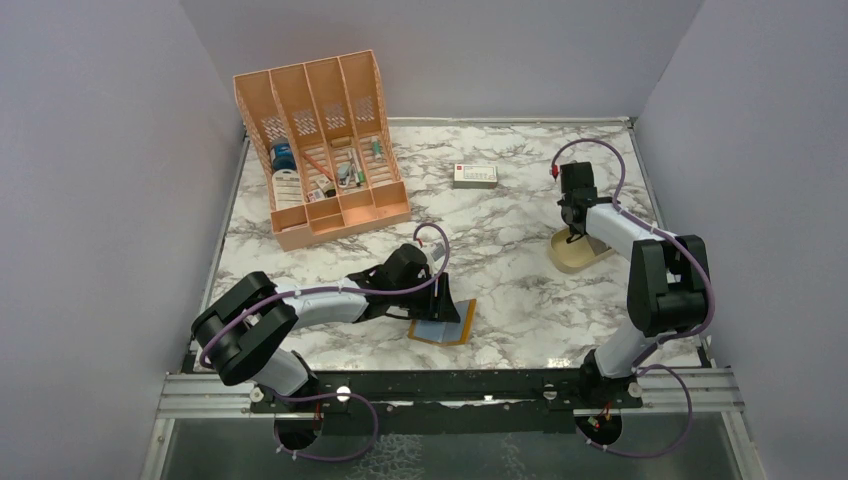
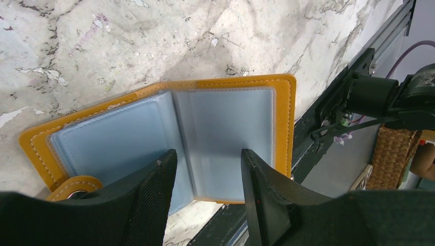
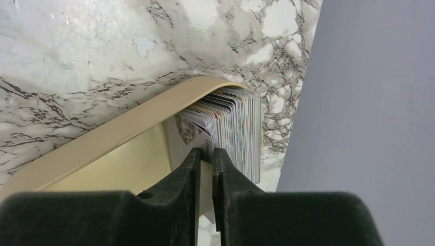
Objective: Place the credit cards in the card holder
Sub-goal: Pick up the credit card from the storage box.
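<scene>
Card holder [image 2: 225,133] lies open on tabletop [image 1: 520,270], well left of the tan dish [image 3: 118,128], left pincer [image 2: 208,156] spread over it. Credit cards [image 3: 238,123] stand packed inside the dish, right pincer [image 3: 206,154] slightly open at one: likely stiff, slippery; grip edge.

My left arm [image 1: 310,303] toward 3 o'clock, left gripper [image 2: 208,156] spread wide, right arm [image 1: 625,232] toward 11 o'clock, right gripper [image 3: 206,154] slightly open at a credit card [image 3: 204,144].

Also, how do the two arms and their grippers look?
The left arm and right arm have white links, black joints and black bases. A thin purple cable loops along each. The left gripper and right gripper have flat black fingers; the left ones have mesh-textured pads.
</scene>
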Controlling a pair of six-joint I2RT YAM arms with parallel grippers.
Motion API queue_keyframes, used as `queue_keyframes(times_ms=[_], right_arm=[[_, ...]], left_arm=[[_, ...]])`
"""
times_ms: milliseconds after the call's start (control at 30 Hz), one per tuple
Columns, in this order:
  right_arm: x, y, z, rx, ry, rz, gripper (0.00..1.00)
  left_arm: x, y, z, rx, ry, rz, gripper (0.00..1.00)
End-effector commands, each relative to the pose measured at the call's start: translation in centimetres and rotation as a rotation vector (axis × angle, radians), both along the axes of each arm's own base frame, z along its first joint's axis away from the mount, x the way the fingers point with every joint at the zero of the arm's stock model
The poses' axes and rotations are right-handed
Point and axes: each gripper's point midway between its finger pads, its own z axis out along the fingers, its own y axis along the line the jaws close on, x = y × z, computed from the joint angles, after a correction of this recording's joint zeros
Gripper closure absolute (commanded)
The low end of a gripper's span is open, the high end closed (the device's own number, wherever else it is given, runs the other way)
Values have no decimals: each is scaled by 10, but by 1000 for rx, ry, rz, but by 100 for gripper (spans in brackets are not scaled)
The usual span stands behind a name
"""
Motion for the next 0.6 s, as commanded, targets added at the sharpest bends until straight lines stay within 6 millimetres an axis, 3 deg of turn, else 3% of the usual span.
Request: queue_keyframes(times_ms=[0,167,333,567], right_arm=[[8,-10,22,-36,-80,-38,90],[10,-12,26,-48,-93,-45,83],[12,-9,26,-35,-93,-33,91],[13,-12,33,-52,-114,-42,88]], left_arm=[[5,3,2,4,-35,12,48],[6,3,2,4,-34,11,48],[6,3,1,6,-33,13,48],[6,3,1,8,-32,13,48]])
